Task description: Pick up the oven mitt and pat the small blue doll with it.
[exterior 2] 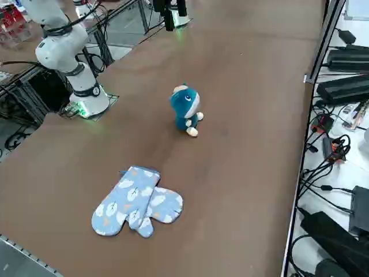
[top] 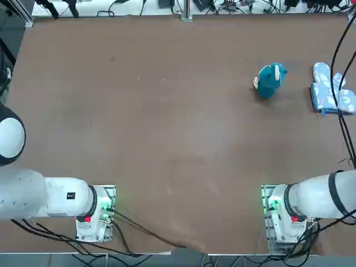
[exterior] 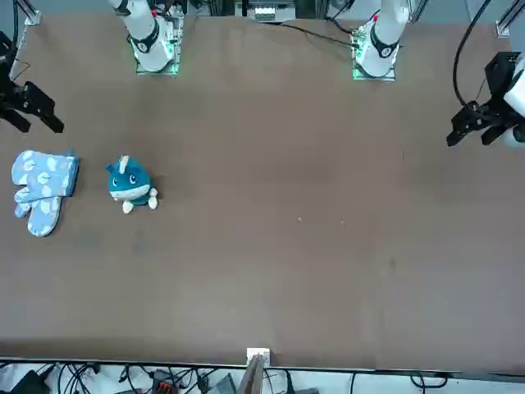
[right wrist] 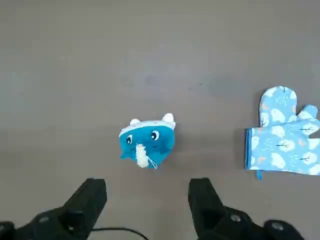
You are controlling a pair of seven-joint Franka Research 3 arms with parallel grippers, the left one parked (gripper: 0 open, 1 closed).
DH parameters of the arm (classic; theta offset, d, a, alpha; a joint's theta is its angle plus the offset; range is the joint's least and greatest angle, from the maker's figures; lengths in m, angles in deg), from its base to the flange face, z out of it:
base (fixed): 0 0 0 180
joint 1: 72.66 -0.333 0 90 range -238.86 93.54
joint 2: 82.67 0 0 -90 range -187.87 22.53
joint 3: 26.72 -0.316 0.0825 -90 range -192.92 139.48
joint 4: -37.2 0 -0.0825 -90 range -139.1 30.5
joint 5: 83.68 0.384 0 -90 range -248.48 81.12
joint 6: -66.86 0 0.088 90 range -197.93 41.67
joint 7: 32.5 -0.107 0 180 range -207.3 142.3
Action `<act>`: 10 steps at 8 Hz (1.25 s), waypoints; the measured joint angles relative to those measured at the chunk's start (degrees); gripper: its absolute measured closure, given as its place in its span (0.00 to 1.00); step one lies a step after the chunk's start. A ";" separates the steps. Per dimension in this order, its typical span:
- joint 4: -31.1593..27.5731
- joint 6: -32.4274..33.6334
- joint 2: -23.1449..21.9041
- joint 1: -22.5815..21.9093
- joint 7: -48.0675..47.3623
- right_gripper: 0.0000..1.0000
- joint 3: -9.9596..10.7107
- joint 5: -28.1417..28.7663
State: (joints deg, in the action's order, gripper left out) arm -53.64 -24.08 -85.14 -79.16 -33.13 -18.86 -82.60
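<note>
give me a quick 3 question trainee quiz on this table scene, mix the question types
1. True or false: the right end effector already holds an oven mitt.
2. Multiple choice: the small blue doll is (A) lying on the oven mitts, (B) on the table apart from them, (C) between the end effector's fingers.
3. Fill in: in the right side view, the two mitts lie partly ____ each other.

Key:
1. False; it is open, above the table, and empty.
2. B
3. overlapping
</note>
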 joint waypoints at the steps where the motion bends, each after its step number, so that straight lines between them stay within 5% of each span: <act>1: 0.00 0.33 0.00 0.00 0.00 0.00 0.00 0.00; 4: -0.02 0.98 0.52 0.20 0.01 0.00 0.14 -2.01; 7: -0.87 1.00 5.02 2.18 0.01 0.00 0.58 -12.47; 10: -4.60 -8.28 11.11 8.76 0.00 0.01 0.92 -14.94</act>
State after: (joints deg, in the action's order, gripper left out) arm -58.24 -32.36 -74.02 -70.41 -33.13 -17.94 -97.54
